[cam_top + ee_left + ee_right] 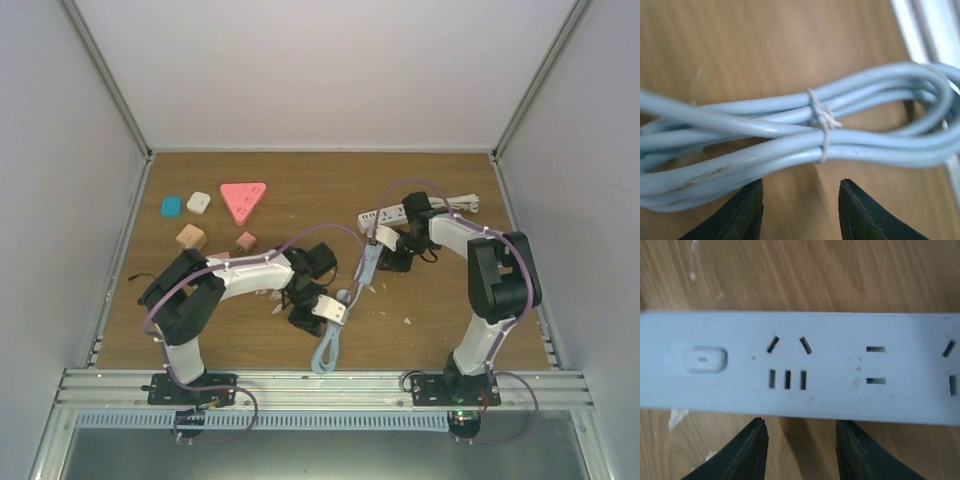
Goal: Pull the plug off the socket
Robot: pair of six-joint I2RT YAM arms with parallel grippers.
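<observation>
A white power strip point(447, 206) lies at the back right of the wooden table. In the right wrist view, a second, pale blue strip point(800, 365) spans the frame; the sockets shown there are empty and a switch sits at its left. My right gripper point(800, 450) is open just short of the pale blue strip's near edge, touching nothing; it also shows in the top view point(398, 252). The pale blue strip point(383, 238) lies by the white strip's left end, with a pale blue cord point(362, 270) running from it. My left gripper point(800, 212) is open just short of the tied cord bundle point(800, 135).
A pink triangle point(243, 198), a blue block point(171, 206), a white block point(199, 202) and two tan blocks point(191, 237) lie at the back left. The metal rail point(320, 385) runs along the near edge.
</observation>
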